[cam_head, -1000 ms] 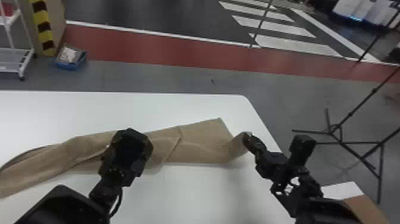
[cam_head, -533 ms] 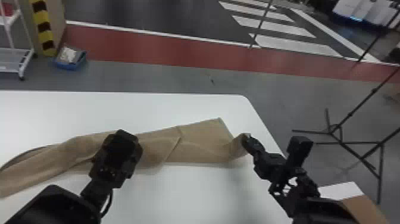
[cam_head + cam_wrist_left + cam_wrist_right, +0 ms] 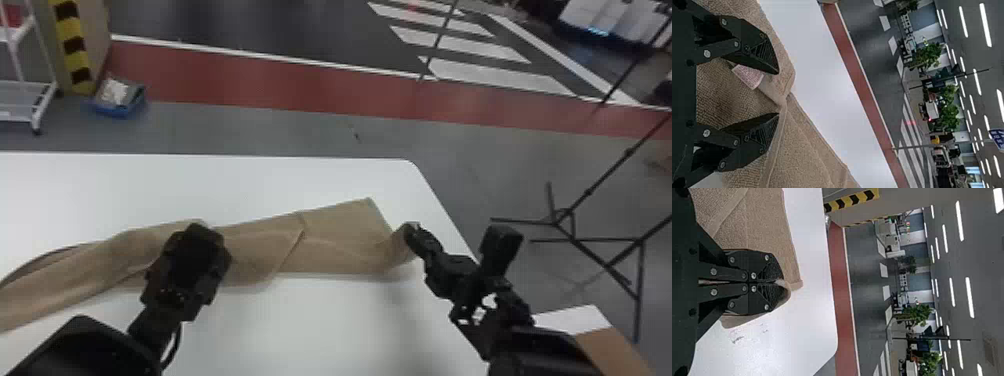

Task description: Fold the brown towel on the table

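Brown towel [image 3: 340, 227], pt. w/in R tool [image 3: 413, 234], pt. under L tool [image 3: 192, 265].

Count of items, by kind. Worktop [image 3: 320, 187]: 1. Brown towel [image 3: 340, 235]: 1. Label [image 3: 749, 76] on the towel: 1. Arms: 2, each fitted with 1 tool, for a total of 2: 1 left tool [image 3: 190, 265] and 1 right tool [image 3: 414, 232]. Fingers [image 3: 762, 51]: 2 per tool, 4 in total. Blue bin [image 3: 120, 107] on the floor: 1. White rack [image 3: 30, 87] near the bin: 1. Yellow-and-black striped strip [image 3: 74, 47] beside the rack, head view: 1. Red floor band [image 3: 250, 82], head view: 1. White crossing stripes [image 3: 500, 75], head view: at least 3.
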